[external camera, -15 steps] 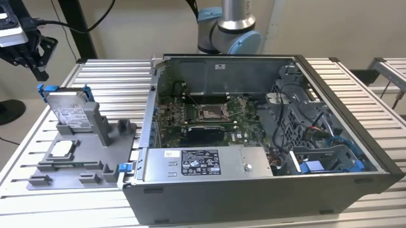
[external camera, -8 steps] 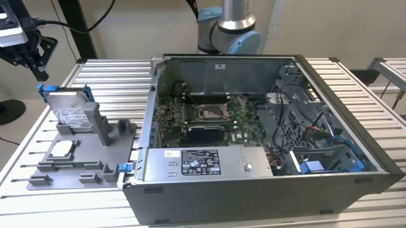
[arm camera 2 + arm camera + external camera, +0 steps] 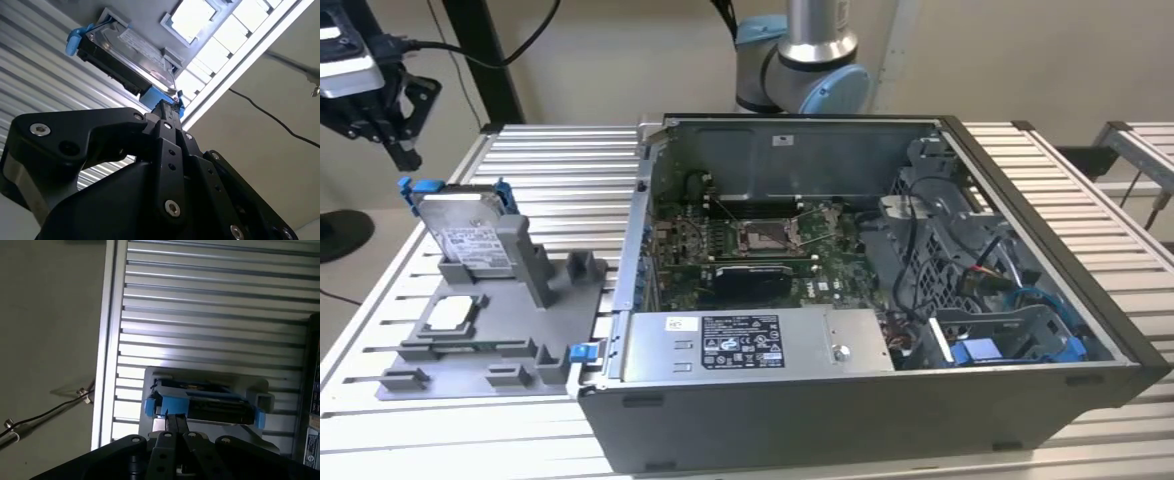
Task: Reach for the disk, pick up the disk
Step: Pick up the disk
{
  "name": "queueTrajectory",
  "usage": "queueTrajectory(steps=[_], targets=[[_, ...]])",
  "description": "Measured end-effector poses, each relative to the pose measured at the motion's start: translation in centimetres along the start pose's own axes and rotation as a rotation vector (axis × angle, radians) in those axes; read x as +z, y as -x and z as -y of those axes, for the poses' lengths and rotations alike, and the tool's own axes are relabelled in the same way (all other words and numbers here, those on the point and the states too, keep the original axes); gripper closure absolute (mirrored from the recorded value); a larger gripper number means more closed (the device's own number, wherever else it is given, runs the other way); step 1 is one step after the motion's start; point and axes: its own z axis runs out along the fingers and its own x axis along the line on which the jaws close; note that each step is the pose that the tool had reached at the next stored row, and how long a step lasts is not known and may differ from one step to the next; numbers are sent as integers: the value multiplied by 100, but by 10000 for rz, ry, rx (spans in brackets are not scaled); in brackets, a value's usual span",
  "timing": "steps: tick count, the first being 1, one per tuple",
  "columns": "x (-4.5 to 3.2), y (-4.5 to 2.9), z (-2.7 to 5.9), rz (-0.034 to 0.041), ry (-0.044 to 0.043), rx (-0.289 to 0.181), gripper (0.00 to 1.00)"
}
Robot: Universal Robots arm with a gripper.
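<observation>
The disk [image 3: 464, 232] is a silver-grey hard drive with a white label and a blue frame. It stands on edge, leaning, in a grey plastic holder [image 3: 520, 330] at the exterior view's left. My black gripper [image 3: 408, 155] hangs in the air above the disk and a little to its left, apart from it. Its fingers are shut with nothing between them. In both wrist views the closed fingertips [image 3: 167, 106] [image 3: 175, 419] point at one blue-framed end of the disk [image 3: 135, 55] [image 3: 210, 402].
An open computer case [image 3: 854, 300] with motherboard, cables and a grey box lies just right of the holder. A small square silver chip [image 3: 451, 313] rests in the holder's flat part. The slatted metal table [image 3: 547, 160] ends close by on the left, with cables on the floor beyond.
</observation>
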Motion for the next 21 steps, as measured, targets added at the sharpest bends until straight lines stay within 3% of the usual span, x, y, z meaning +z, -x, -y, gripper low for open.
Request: queueTrajectory(steps=[21], targets=[[1, -1, 0, -83, -2, -2223, 100]])
